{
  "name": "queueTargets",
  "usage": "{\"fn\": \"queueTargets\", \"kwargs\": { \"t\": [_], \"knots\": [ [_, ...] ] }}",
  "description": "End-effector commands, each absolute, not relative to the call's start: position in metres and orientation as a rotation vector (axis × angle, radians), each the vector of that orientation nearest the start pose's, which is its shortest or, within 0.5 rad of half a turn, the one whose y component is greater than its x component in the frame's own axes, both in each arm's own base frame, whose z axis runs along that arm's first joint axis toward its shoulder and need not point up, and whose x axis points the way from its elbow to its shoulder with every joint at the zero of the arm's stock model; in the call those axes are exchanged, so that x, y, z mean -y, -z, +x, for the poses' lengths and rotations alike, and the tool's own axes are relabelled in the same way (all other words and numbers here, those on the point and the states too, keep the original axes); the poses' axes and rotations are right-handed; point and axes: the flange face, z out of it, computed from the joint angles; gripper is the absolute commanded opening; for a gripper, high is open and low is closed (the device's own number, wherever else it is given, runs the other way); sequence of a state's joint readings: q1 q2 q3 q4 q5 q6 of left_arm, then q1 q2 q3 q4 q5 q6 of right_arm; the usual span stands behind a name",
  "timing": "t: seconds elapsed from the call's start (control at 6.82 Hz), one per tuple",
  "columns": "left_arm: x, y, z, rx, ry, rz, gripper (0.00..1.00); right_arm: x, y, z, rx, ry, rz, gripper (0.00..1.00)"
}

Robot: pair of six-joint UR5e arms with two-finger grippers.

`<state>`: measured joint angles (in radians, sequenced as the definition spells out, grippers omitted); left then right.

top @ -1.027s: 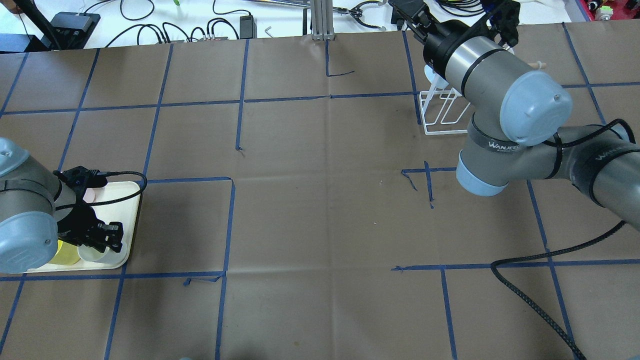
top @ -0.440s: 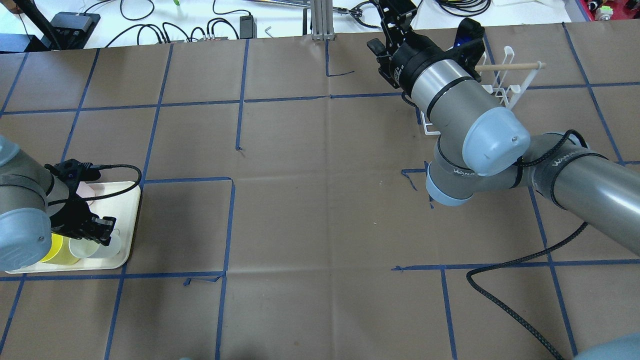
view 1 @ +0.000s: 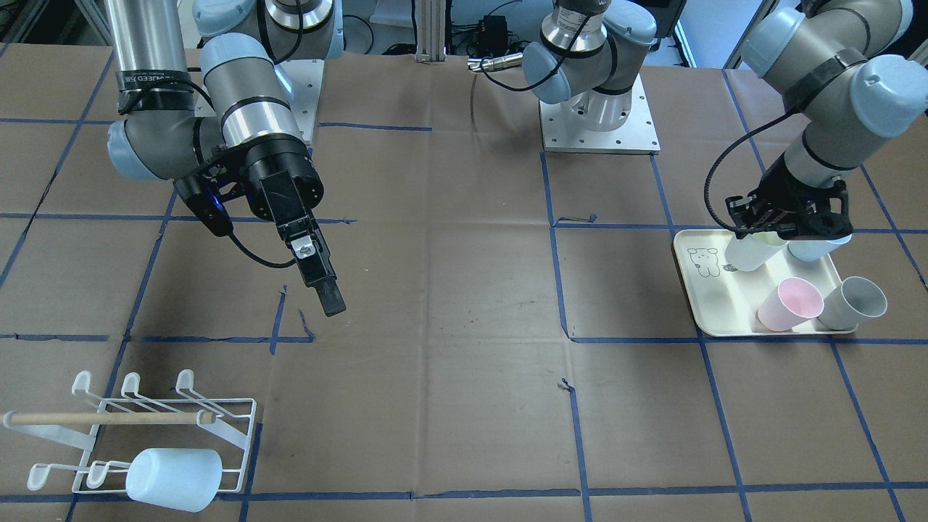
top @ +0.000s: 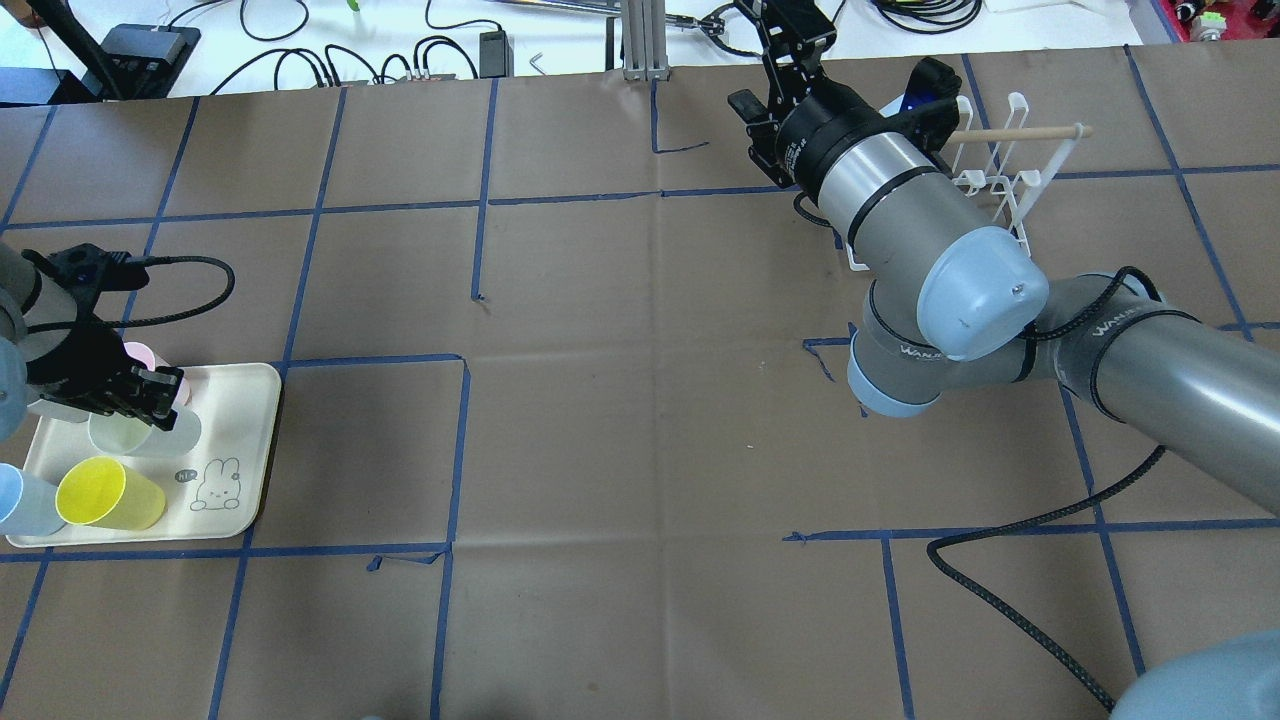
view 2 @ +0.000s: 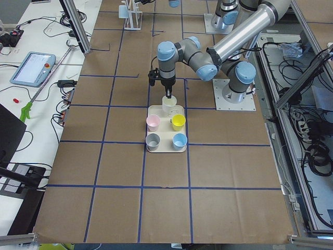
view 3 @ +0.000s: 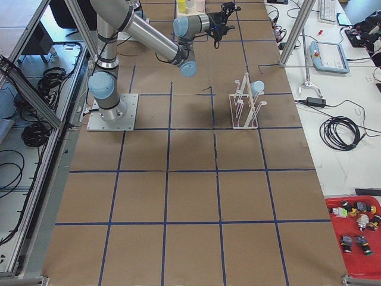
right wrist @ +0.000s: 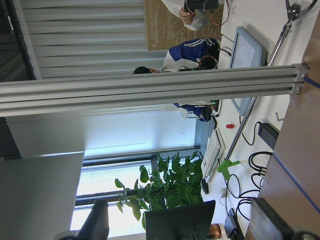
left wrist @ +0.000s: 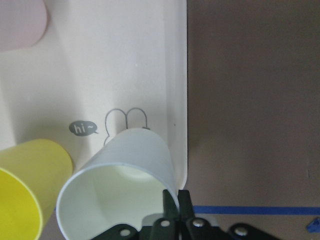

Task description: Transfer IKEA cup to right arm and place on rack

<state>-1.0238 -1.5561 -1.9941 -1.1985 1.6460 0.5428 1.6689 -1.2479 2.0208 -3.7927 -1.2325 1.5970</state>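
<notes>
Left hand [left wrist: 177, 202] pinches white cup [left wrist: 120, 170] over tray [left wrist: 125, 60]; right hand [view 1: 330, 299] spread, empty.

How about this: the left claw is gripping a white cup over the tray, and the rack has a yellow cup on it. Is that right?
Not quite. The rack holds a pale blue cup, not a yellow one; the front-facing view shows it lying on the lower prongs. The rest stands: the left claw is gripping a white cup over the tray.
</notes>
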Motion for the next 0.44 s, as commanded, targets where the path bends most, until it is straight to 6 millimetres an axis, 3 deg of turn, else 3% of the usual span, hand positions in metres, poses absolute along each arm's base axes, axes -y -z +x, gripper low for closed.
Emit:
{"fn": "queueTargets", "kwargs": {
  "t": [0.0, 0.29],
  "knots": [
    [0.476, -0.376, 0.135, -3.125, -0.019, -0.002, 0.0, 0.503, -0.377, 0.216, -1.448, 0.788, 0.996, 1.0],
    [0.518, -0.402, 0.147, -3.121, 0.011, 0.045, 0.0, 0.502, -0.379, 0.216, -1.446, 0.789, 0.992, 1.0]
  ]
}}
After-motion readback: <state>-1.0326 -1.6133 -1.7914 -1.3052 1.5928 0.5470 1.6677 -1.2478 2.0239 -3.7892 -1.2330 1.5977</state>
